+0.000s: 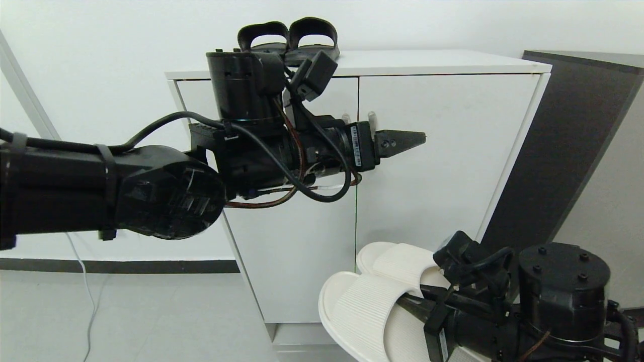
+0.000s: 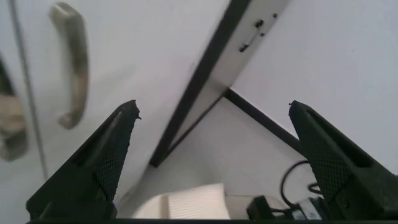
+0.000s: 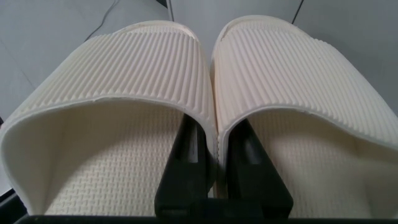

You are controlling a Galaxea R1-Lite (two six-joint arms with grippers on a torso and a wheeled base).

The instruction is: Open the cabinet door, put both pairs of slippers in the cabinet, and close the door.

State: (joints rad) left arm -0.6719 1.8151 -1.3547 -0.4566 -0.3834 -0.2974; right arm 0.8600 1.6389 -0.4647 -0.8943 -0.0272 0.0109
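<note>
Straddling right pincer [image 3: 214, 144]: white slippers [image 3: 143, 68]

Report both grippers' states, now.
Left gripper: open, holding nothing.
Right gripper: shut on the white slippers, one finger inside each.

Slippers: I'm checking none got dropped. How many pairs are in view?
2. The black pair sits on top of the cabinet; the white pair is gripped in the right hand, low in front of its doors. The shut cabinet could hide more.
</note>
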